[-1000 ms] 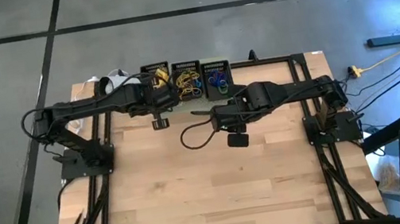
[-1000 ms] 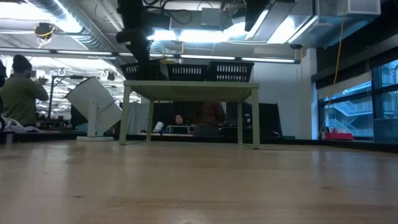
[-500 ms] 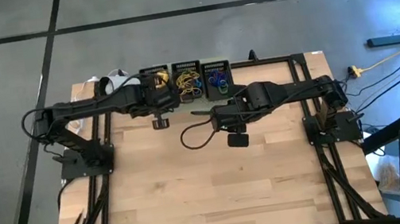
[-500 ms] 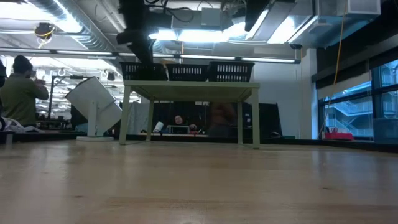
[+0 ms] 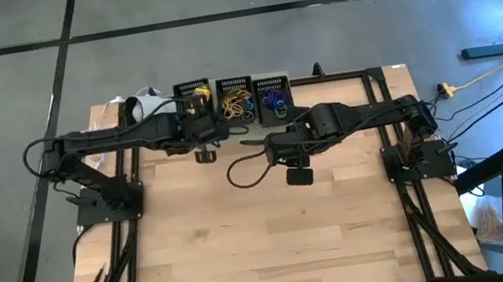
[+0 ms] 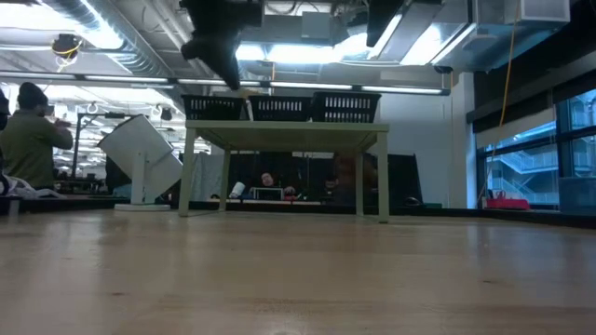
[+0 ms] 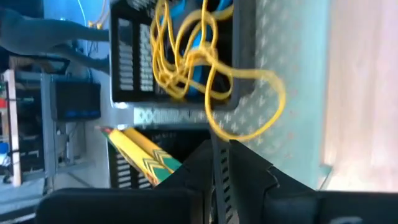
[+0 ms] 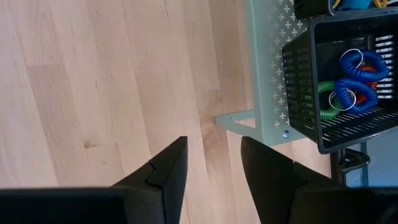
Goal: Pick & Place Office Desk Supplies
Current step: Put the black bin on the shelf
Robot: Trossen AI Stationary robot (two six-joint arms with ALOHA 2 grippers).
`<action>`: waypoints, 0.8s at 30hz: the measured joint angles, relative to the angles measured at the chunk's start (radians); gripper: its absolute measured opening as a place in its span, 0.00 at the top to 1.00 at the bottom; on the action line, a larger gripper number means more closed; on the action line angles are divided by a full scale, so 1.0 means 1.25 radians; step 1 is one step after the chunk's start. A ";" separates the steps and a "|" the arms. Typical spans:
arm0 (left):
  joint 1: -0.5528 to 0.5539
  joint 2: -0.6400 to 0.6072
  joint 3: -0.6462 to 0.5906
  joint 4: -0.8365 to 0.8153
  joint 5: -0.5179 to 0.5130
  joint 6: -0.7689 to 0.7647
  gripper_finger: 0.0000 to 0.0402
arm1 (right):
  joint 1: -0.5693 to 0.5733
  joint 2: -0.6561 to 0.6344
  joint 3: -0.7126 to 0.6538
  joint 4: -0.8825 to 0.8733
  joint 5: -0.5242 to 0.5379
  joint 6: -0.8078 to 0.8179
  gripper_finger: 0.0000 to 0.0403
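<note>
Three black mesh trays stand in a row on the pale green perforated stand [image 6: 284, 135] at the table's far edge. The left tray [image 5: 194, 94] holds yellow pencils [image 7: 140, 152]. The middle one [image 5: 236, 98] holds tan-yellow rubber bands [image 7: 186, 56], and one band's loop [image 7: 252, 109] hangs out over its rim onto the stand. The right tray [image 8: 329, 81] holds blue, green and red clip rings [image 8: 351, 81]. My left gripper [image 7: 220, 165] hovers just before that loop, its fingers a narrow slit apart. My right gripper [image 8: 211, 165] is open above bare table beside the stand.
The stand's leg [image 8: 239, 118] rests on the wood close to my right gripper. A black cable [image 5: 241, 173] loops in the air from my right gripper. Bare wood [image 5: 277, 238] stretches toward the near edge. A person [image 6: 28, 140] stands in the room behind.
My left gripper has drawn back a little from the trays and risen slightly, rolling and tipping as it went; the left tray shows more fully from above.
</note>
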 joint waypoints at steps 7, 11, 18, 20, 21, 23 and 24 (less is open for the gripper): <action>-0.047 0.000 0.071 -0.004 -0.004 -0.020 0.86 | 0.000 0.000 0.000 0.000 0.000 -0.001 0.62; -0.068 -0.010 0.117 -0.089 -0.067 -0.085 0.85 | 0.000 0.000 0.000 0.000 0.000 0.002 0.62; -0.018 -0.056 0.133 -0.359 -0.102 -0.277 0.88 | 0.000 0.000 0.000 0.000 -0.001 0.008 0.62; 0.015 -0.066 0.132 -0.406 -0.100 -0.333 0.91 | 0.000 0.000 0.000 0.000 -0.001 0.008 0.62; 0.033 -0.069 0.129 -0.413 -0.100 -0.349 0.92 | 0.000 0.000 0.000 0.000 -0.001 0.009 0.62; 0.068 -0.076 0.117 -0.409 -0.084 -0.357 0.96 | 0.000 0.000 0.000 0.000 0.000 0.010 0.62; 0.085 -0.077 0.109 -0.400 -0.072 -0.354 0.97 | 0.000 0.000 0.000 0.000 0.000 0.011 0.62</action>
